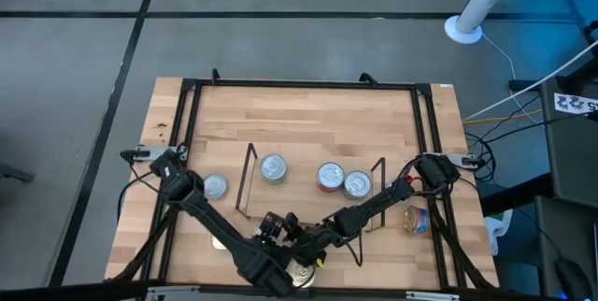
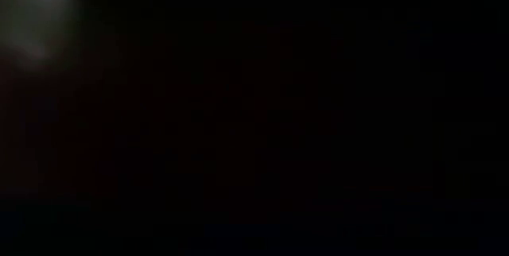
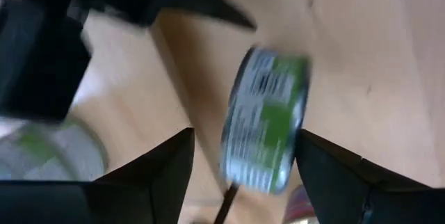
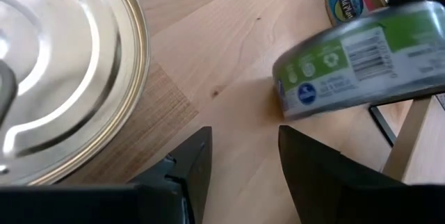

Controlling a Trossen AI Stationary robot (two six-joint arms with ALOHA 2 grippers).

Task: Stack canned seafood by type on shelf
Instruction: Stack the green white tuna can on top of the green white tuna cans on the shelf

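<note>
A green-labelled tin (image 3: 268, 123) sits tilted and blurred between the wide-apart fingers of my left gripper (image 3: 247, 133), near the table's front edge. Bare wood shows between the tin and one finger (image 3: 170, 161). The other finger (image 3: 327, 172) is right at the tin's edge. The right wrist view also shows this tin (image 4: 361, 57). My right gripper (image 4: 243, 140) is beside it, open, with only wood between its fingers. The shelf (image 1: 299, 203) holds three silver-topped tins (image 1: 273, 167), (image 1: 330, 177), (image 1: 357, 184), resting flat. My left gripper has the green-labelled tin between its fingers, which come from above and slant down. One finger stands clear of it. Whether the other finger (image 3: 309, 154) touches the tin's edge (image 3: 295, 130), I cannot tell.
A large gold-rimmed tin lid (image 4: 55, 78) lies close beside my right gripper. A blue-labelled tin (image 4: 348, 1) is beyond the green one. One tin (image 1: 215, 186) lies left of the shelf and a colourful one (image 1: 418, 219) lies to its right. The low view is dark.
</note>
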